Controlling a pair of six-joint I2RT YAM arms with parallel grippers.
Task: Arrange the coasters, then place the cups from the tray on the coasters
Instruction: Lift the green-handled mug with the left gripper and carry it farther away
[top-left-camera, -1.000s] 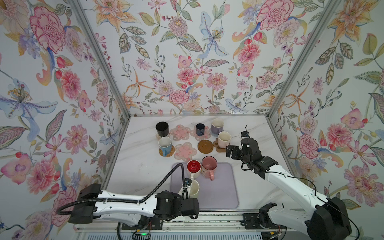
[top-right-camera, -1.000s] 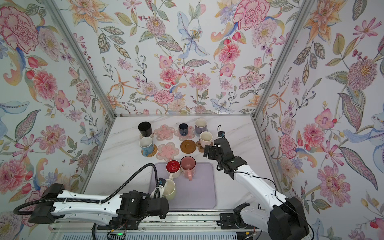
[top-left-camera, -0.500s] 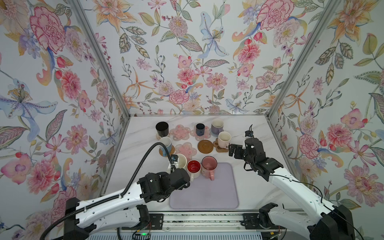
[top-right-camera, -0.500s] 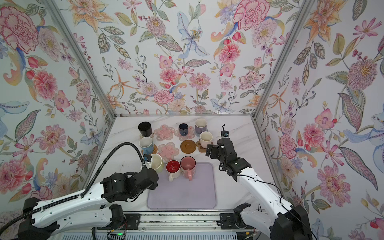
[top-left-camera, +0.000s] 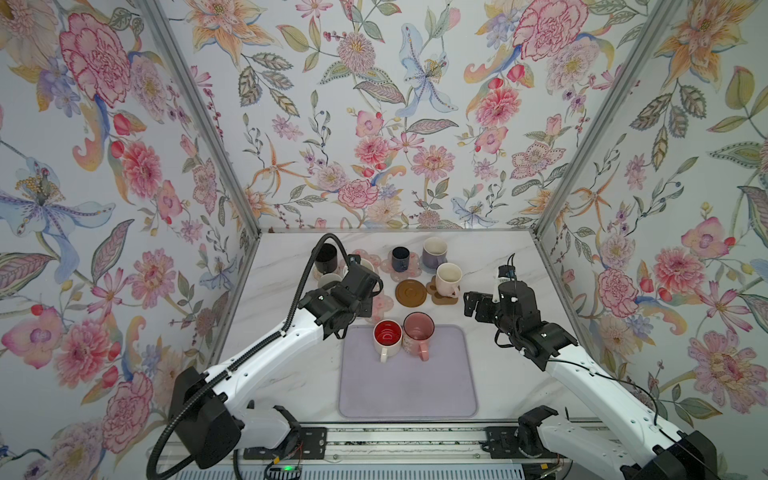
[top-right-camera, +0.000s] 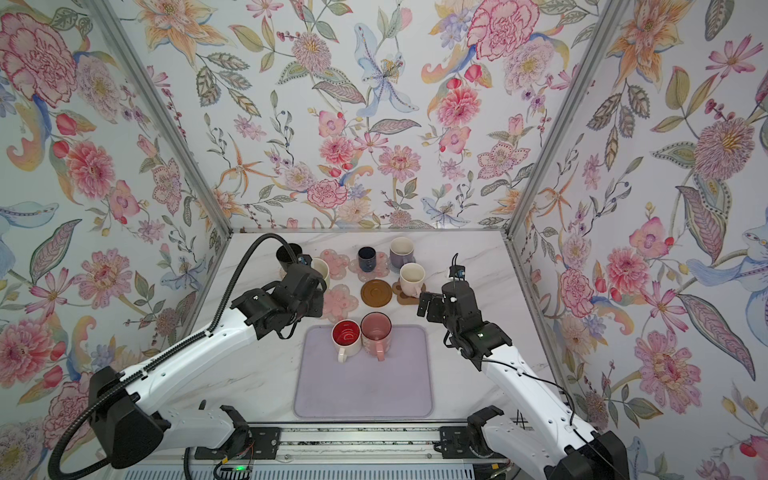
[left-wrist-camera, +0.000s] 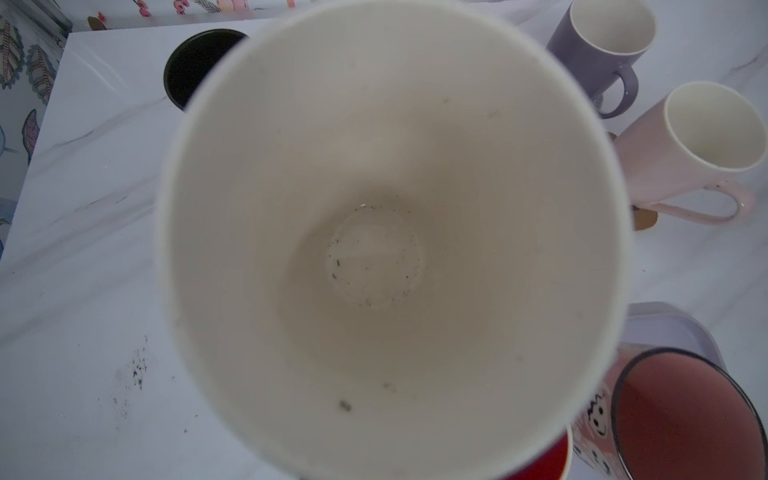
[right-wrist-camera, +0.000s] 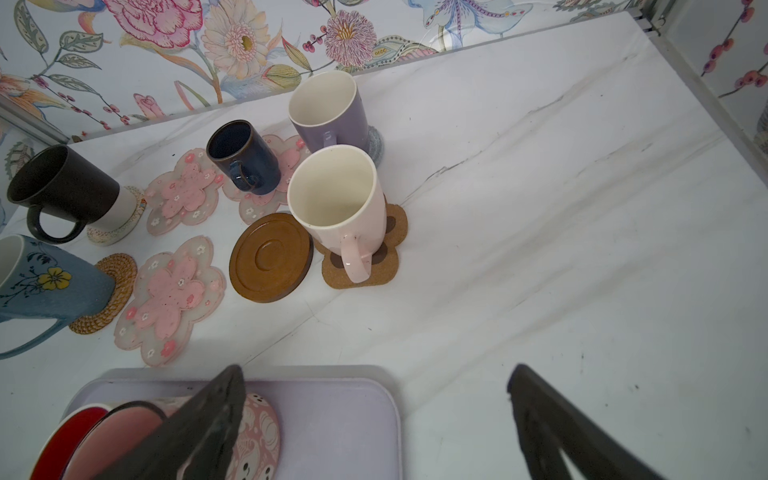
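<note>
Arms outstretched, left claw (top-right-camera: 314, 277) seemingly clenched on cream mug (left-wrist-camera: 374, 249), right claw (right-wrist-camera: 376, 374) agape beside tray (top-left-camera: 407, 390).

Nothing legible is showing: no text, label, brand, number or sign. The pink floral cup (left-wrist-camera: 598, 419) is bearing only small drawn faces. The light blue cup (right-wrist-camera: 54, 279) is bearing only a painted yellow flower.
</note>
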